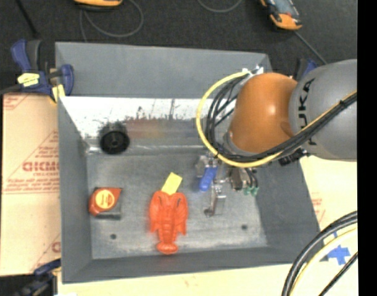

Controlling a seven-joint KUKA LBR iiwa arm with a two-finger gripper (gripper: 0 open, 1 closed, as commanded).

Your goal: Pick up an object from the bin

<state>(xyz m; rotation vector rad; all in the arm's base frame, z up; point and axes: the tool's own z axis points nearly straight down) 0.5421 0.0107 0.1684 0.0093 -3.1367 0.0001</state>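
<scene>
Camera view: gripper (216, 193) hangs low over the bin (139, 165) floor, right of centre, with a small blue object (206, 179) just beside it, likely the target; whether it is open or clenched cannot be told. A yellow block (172, 182) and an orange lobster toy (168, 217) lie near on its left. The tape measure (105, 201) and black disc (114, 140) sit well apart, so the approach looks uncluttered.

Tape measure (105, 201) left of lobster (168, 221); block (171, 182) behind it, maybe touching.

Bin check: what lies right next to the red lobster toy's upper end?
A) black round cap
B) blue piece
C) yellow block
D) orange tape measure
C: the yellow block sits at the upper end of the red lobster toy; the other three lie clearly apart from it.
</scene>
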